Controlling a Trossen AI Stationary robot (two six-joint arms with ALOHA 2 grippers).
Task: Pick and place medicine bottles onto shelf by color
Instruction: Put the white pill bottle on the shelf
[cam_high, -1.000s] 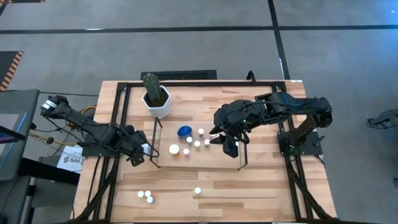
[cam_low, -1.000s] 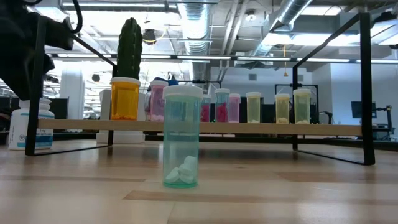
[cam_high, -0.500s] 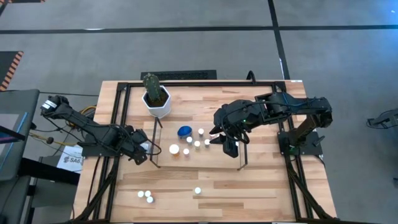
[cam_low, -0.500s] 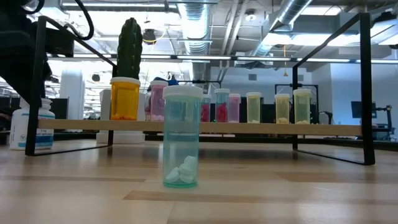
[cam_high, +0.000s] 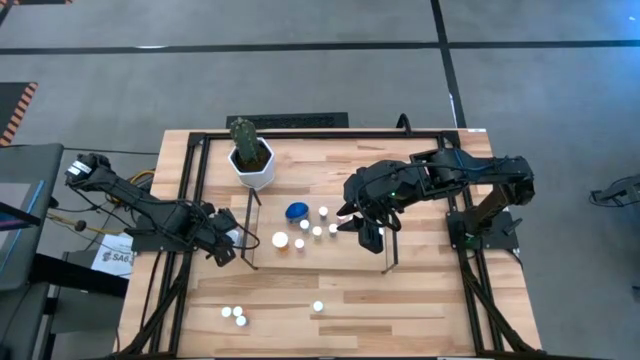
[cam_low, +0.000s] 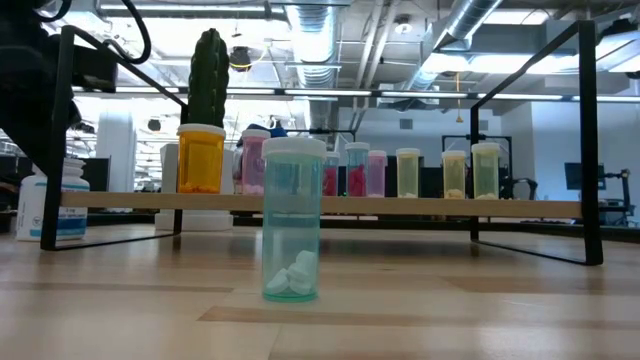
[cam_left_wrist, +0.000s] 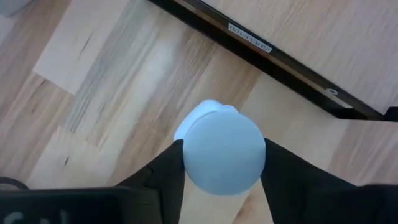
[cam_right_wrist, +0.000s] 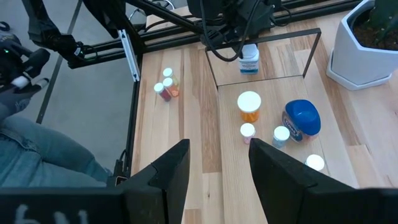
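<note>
While the high view looks straight down, left claw (cam_high: 228, 243) sits at the frame's left-centre, just outside the shelf's (cam_high: 345, 252) left end panel, on a white-capped bottle (cam_high: 233, 238) there. Right claw (cam_high: 368, 232) hangs over the shelf's right part, right-centre of frame. On the shelf: blue-capped bottle (cam_high: 296, 211) and a cluster of small white-capped bottles (cam_high: 318, 231). Cactus pot (cam_high: 253, 166) sits upper-left of the shelf. Three small bottles (cam_high: 233, 316) stand lower left on the counter (cam_high: 420, 310), one lone bottle (cam_high: 317, 306) lower centre.

Low view: teal bottle (cam_low: 293, 246) with white pills stands centre frame on the counter, in front of the shelf. Along the shelf, left to right: orange bottle (cam_low: 201, 160), pink ones (cam_low: 254, 164), then yellowish ones (cam_low: 485, 170). Cactus (cam_low: 209, 78) rises behind at upper left. Left arm (cam_low: 35, 80) fills the far-left edge, with a white labelled bottle (cam_low: 38, 207) below it.

Left wrist view: left claw (cam_left_wrist: 221, 168) pinches a bottle (cam_left_wrist: 222, 154) with a pale round cap, both fingers (cam_left_wrist: 163, 178) against its sides, centre-bottom of frame. Shelf's dark frame bar (cam_left_wrist: 267, 56) runs diagonally across the upper right.

Right wrist view: right claw (cam_right_wrist: 219, 163) stands spread, nothing between the fingers (cam_right_wrist: 173, 168), bottom centre. Beyond it: orange bottle (cam_right_wrist: 249, 106), blue-capped bottle (cam_right_wrist: 301, 117), two small bottles (cam_right_wrist: 265, 133) between, cactus pot (cam_right_wrist: 364, 46) upper right. A person's leg in jeans (cam_right_wrist: 40, 155) shows lower left.
</note>
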